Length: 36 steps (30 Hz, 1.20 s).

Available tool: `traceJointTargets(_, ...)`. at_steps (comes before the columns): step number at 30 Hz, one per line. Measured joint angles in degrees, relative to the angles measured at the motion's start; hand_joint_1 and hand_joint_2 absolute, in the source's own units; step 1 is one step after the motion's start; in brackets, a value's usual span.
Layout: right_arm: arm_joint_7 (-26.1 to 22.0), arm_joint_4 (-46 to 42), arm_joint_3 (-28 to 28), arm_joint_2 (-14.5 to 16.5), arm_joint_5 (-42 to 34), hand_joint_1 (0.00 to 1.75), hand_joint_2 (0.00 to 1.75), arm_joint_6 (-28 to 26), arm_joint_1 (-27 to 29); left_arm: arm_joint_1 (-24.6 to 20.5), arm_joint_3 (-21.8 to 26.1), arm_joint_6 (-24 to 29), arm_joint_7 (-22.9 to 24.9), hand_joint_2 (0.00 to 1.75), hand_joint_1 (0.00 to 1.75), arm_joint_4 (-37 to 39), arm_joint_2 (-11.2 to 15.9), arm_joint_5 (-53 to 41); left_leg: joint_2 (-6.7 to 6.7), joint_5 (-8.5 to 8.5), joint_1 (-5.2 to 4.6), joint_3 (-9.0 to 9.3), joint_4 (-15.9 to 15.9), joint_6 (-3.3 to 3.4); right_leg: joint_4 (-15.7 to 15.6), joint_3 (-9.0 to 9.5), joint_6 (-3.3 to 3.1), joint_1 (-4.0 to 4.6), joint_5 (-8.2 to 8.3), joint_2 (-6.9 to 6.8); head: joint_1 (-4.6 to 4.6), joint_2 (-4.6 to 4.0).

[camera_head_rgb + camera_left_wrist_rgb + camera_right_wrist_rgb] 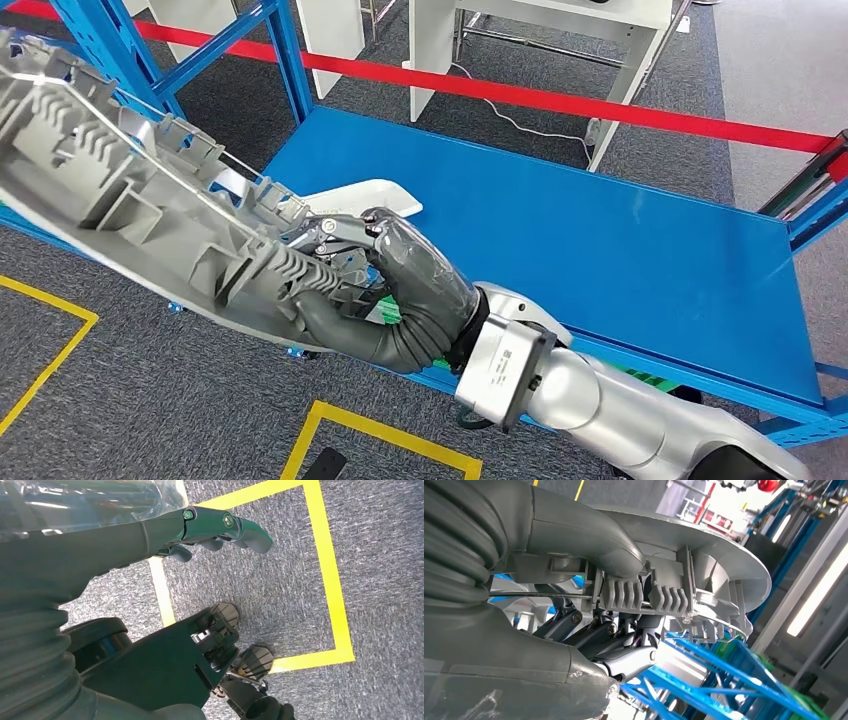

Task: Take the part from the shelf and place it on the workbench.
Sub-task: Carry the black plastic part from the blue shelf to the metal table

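**Gripping the ribbed grey part above the blue shelf**

Reaching in from the lower right of the head view, the silver right arm ends in a right hand [400, 275] clad in a grey ribbed cover and a clear film. Its fingers [335, 232] wrap over the top edge of the part [130, 190], with the thumb [589, 540] pressed on the other face, so the hand holds the part firmly. The part is a long moulded piece of matte grey plastic, curved like a shell, its inner face crowded with ribs, fins and comb-like teeth. It slants from the upper left corner of the head view down to the hand, held in the air over the front edge of the shelf [600, 240].

The shelf deck is a smooth, bright blue sheet on blue steel framing, and a flat white piece [370, 195] lies on it just behind the hand. A red bar [560, 100] crosses behind the shelf, with white furniture legs [435, 50] beyond.

The left hand [220, 530] hangs over the floor, its dark fingers loosely curled and apart, holding nothing. The floor is coarse grey carpet [380, 555] marked with yellow tape [327, 565] in rectangular outlines.
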Motion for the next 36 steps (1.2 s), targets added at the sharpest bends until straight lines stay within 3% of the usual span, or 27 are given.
traceJointTargets(36,-0.1,-1.2,2.9,0.3,0.1,1.75,1.75,0.7,0.4,1.3,0.1,-0.8,-2.1,1.75,0.0,0.0,0.3,2.3,0.0,0.0,0.0,0.01,0.0,-0.01,0.0,0.0,-0.05,0.0,-0.03,0.0,0.0,0.0)
